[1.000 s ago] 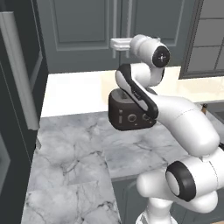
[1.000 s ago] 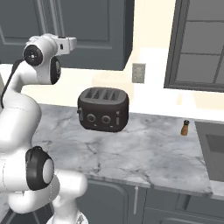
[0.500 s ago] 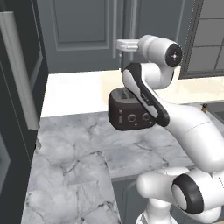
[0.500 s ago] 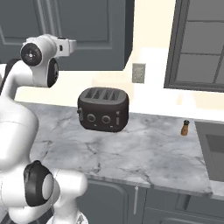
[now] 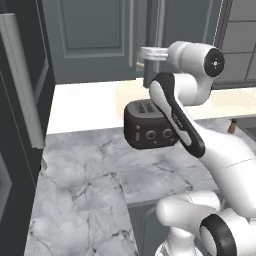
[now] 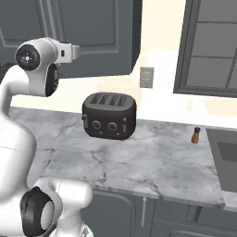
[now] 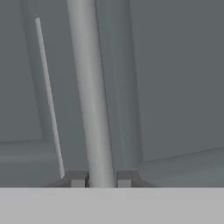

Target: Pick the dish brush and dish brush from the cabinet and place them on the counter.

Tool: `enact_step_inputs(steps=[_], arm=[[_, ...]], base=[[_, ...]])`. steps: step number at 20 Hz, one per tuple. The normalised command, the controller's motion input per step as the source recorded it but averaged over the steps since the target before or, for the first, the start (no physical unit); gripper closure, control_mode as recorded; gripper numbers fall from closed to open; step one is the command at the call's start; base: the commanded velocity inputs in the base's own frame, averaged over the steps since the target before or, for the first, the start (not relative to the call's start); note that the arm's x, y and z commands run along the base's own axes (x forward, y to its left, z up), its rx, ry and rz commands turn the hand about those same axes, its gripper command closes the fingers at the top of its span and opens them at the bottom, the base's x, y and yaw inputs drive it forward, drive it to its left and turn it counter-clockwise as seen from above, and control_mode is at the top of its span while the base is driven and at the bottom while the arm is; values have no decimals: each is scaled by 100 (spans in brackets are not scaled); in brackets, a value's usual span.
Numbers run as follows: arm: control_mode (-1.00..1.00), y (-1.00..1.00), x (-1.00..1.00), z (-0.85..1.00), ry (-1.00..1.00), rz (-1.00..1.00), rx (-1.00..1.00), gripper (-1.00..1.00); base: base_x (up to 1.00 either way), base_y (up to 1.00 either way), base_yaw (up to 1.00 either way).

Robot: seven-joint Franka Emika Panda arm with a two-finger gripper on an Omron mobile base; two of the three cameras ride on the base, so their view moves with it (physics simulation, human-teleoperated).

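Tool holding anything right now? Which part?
Yes: the tool is closed around a cabinet door's bar handle, gripping its shaft with a fingertip on either side.

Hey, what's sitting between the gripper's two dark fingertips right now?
In the hand view, the pale bar handle of the dark blue-grey wall cabinet stands between the gripper fingertips, which close on it.

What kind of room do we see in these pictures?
Most likely a kitchen: a dark toaster stands on a white marble counter, with dark blue-grey wall cabinets above it.
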Motion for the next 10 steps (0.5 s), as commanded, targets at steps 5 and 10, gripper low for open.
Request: enact_step_inputs(steps=[5,10], arm=[[-100,-42,-54,0,4,1,4,100],[-100,-54,-43,0,3,2,5,100]], base=[[0,0,0],[0,0,0]])
